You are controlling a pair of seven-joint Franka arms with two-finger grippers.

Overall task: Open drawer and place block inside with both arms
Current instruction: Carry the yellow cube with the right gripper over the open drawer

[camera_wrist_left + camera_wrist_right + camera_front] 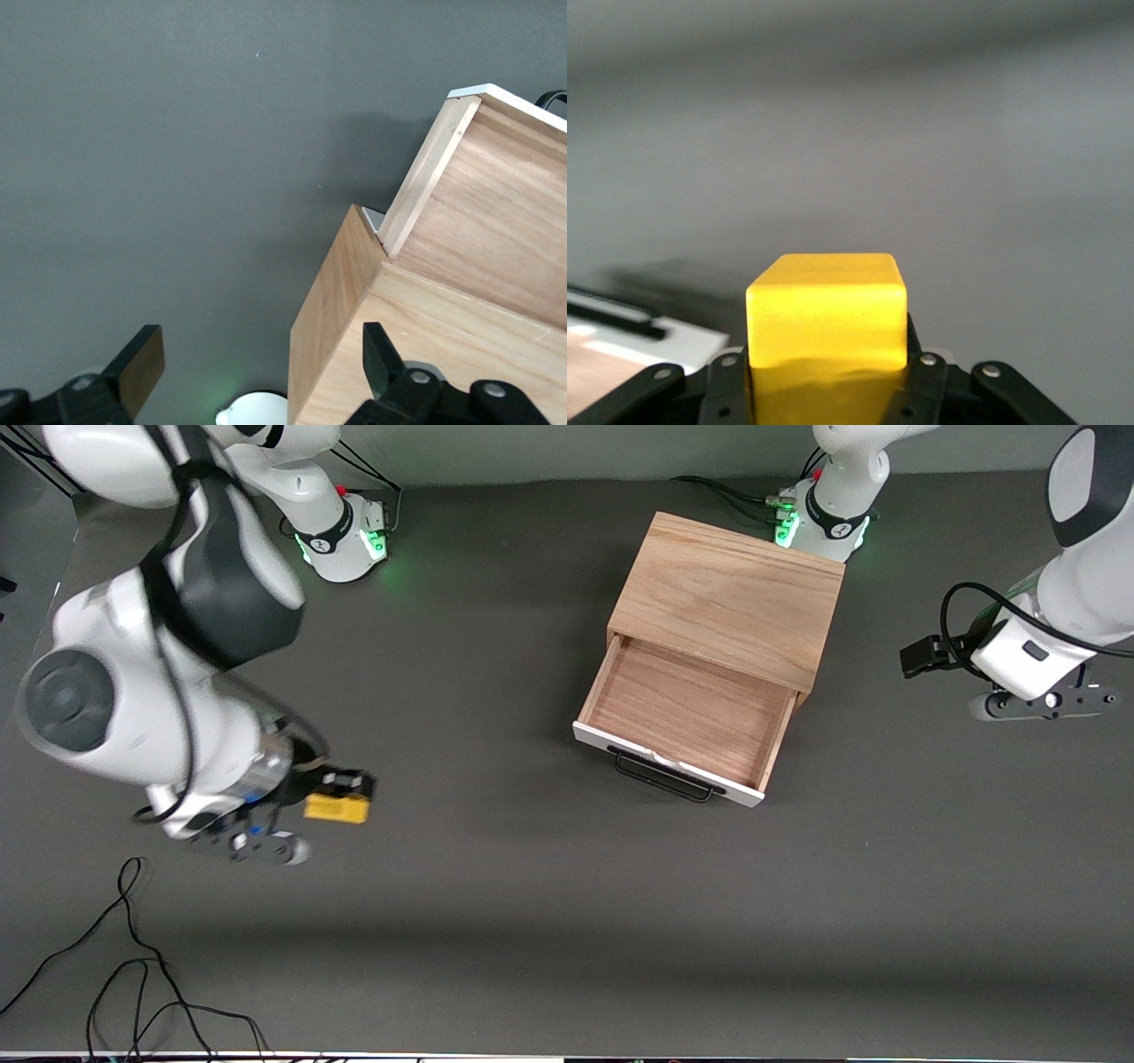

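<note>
The drawer (687, 708) stands pulled out of the oak cabinet (731, 598), its wooden interior bare; its white front (664, 766) and black bar handle (664, 778) face the front camera. My right gripper (341, 802) is shut on the yellow block (337, 808) and holds it above the table toward the right arm's end. In the right wrist view the block (827, 310) sits between the fingers (926, 390), with the drawer front (682, 341) in the distance. My left gripper (1045, 701) is open and empty beside the cabinet, which also shows in the left wrist view (425, 336).
Loose black cables (133, 957) lie on the table near the front camera at the right arm's end. The green-lit arm bases (341, 536) (819, 522) stand along the back edge, one right beside the cabinet. The table is dark grey.
</note>
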